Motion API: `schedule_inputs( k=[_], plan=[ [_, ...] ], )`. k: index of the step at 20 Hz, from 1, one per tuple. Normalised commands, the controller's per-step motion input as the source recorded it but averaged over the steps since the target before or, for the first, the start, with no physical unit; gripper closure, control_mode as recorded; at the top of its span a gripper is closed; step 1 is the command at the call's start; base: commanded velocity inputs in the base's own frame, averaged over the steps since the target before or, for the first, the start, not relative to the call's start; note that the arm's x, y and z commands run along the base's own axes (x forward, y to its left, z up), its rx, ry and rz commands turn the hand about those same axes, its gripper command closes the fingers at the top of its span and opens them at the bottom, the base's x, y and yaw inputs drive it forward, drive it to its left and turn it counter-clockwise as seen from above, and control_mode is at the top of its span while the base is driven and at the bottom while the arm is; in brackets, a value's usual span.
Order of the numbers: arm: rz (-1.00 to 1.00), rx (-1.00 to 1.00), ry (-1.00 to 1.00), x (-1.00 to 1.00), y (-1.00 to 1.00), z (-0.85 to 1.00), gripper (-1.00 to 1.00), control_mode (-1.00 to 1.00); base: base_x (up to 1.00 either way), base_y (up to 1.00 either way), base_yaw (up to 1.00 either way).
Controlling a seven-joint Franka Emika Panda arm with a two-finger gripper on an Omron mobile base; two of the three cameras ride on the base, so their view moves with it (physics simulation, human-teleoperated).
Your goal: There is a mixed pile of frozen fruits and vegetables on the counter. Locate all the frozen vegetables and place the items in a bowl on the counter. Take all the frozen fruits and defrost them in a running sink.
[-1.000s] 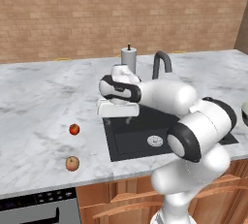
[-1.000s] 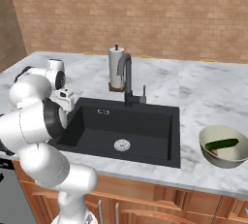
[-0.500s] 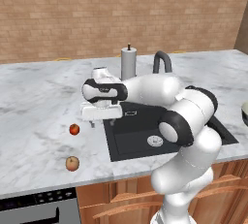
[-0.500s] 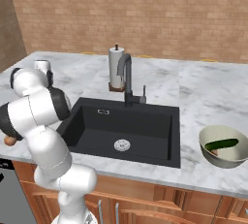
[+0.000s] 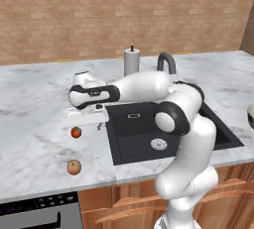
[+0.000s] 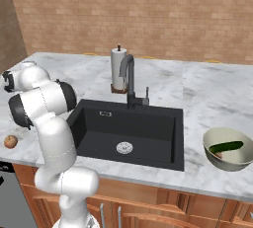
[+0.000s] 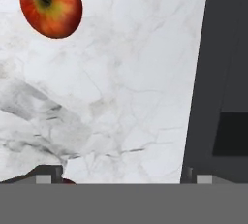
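Arm has swung left off the sink [image 5: 163,124], pincer [image 5: 85,119] spread wide and empty above the red apple [image 5: 76,133] on the desk [image 5: 34,104]; fruit pickup looks next.

1. A tan brick wall [image 5: 124,15] runs behind the worktop in both base views.
2. A darker brown wall panel [image 6: 10,34] stands at the left edge of the right base view.
3. Wooden cabinet fronts [image 6: 163,207] with curved handles sit below.
4. A dark appliance panel [image 5: 39,213] with a row of knobs sits left of the cabinets.
5. Lighting is even, with soft shadows.
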Motion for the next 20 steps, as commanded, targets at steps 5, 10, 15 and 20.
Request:
schedule_inputs(
  k=[5, 10, 15, 20],
  plan=[
    [-0.03, -0.02, -0.1, 0.29, 0.23, -0.24, -1.0, -1.0, 0.0, 0.0, 0.0],
    [-0.05, 0.0, -0.15, 0.18, 0.13, -0.13, -1.0, -1.0, 0.0, 0.0, 0.0],
    [-0.01, -0.01, -0.02, 0.15, 0.06, -0.02, -1.0, -1.0, 0.0, 0.0, 0.0],
    [0.0, 0.01, 0.0, 0.23, -0.04, -0.09, -1.0, -1.0, 0.0, 0.0, 0.0]
  ],
)
